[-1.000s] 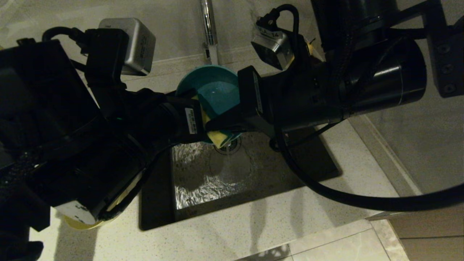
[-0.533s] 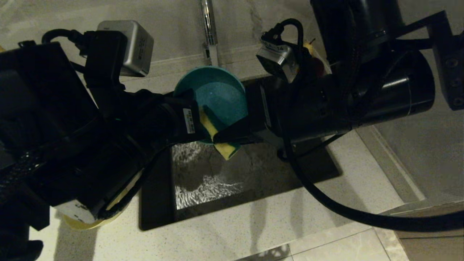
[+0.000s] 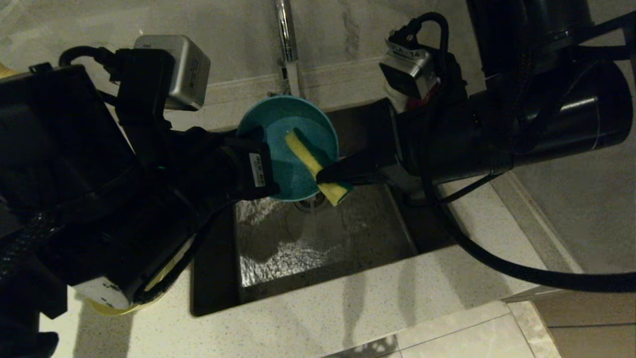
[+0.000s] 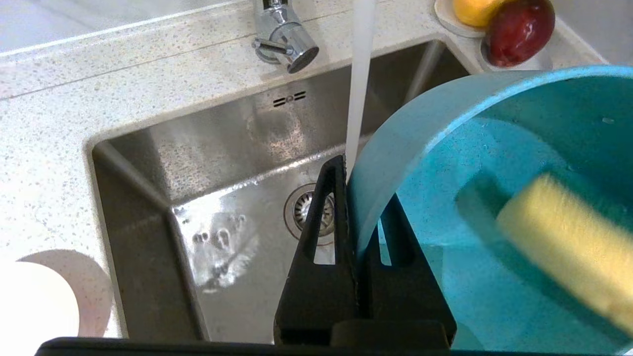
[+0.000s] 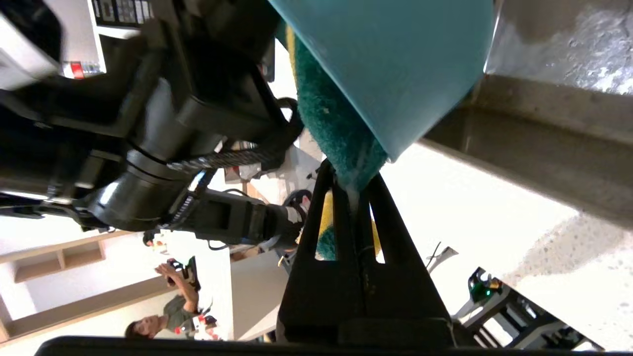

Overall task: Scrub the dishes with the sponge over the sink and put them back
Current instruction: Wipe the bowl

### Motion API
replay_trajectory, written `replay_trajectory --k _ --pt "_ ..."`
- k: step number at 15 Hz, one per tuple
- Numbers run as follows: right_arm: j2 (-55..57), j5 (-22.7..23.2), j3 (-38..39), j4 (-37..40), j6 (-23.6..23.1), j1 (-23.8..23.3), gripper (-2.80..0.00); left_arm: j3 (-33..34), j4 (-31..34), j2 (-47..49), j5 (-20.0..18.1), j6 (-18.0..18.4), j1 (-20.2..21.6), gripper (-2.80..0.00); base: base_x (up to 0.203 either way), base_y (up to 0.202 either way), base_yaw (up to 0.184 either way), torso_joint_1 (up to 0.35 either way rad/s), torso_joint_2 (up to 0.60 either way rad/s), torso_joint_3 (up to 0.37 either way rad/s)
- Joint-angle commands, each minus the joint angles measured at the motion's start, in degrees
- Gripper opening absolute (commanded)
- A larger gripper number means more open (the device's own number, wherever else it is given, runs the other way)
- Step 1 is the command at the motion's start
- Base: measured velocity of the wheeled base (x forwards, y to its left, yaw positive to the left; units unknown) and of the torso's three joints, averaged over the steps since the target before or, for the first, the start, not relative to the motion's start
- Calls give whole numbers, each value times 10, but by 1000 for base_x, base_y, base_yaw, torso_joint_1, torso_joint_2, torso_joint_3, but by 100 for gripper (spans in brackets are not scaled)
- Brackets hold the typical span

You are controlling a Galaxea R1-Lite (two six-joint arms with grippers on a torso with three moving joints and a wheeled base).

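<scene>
Scrubbing under way, return to bench outstanding. Left gripper (image 4: 353,212) has its fingers clamped on the rim of the blue bowl (image 3: 290,144), held tilted above the sink (image 3: 318,238). Right gripper (image 3: 330,175), fingers pinched tight on the sponge (image 3: 313,164), presses it inside the bowl. Other bowls' status: cannot tell.

Over the sink (image 3: 348,238), the left gripper (image 3: 266,169) pinches the rim of a tilted blue bowl (image 3: 288,146). From the right, the right gripper (image 3: 328,176) presses a yellow sponge (image 3: 315,166) against its inside.
</scene>
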Motion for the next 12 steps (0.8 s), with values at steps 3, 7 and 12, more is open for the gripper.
replay_trajectory --k 3,7,12 --pt "6 2 -41 2 1 -2 -280 8 -4 -6 2 0 0 -280 0 0 0 0 0 0" --pt "2 3 -55 3 -12 4 -280 21 -4 -10 2 -3 0 -280 0 0 0 0 0 0" --pt "-3 4 -77 6 -18 26 -280 28 -4 -7 1 -4 -1 -280 0 0 0 0 0 0"
